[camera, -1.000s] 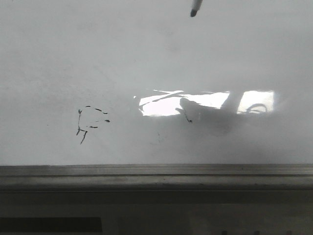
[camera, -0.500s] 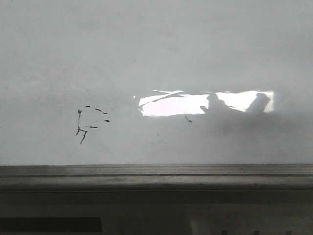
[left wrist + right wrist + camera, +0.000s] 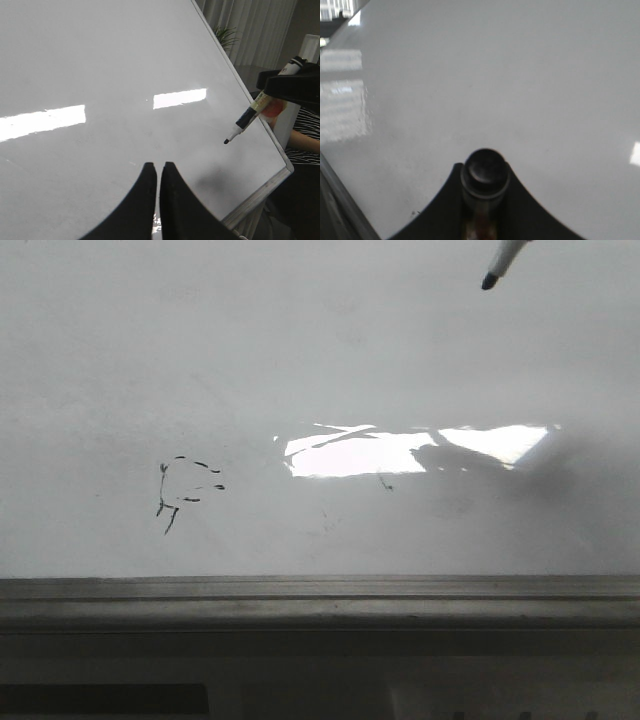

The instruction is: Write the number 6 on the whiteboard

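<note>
Currently no finished 6 on whiteboard [image 3: 320,360], only faint broken scribbles [image 3: 185,490]. Right pincer [image 3: 272,97] clamped on marker [image 3: 245,120], tip off board; left pincer [image 3: 159,172] pressed together, empty.

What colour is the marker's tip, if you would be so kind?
Black; the marker's tip shows best in the left wrist view.

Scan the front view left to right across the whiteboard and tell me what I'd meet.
Faint broken black scribbles → bright glare patch → tiny black speck → marker tip near the top. All on the whiteboard; no finished 6 shows.
</note>
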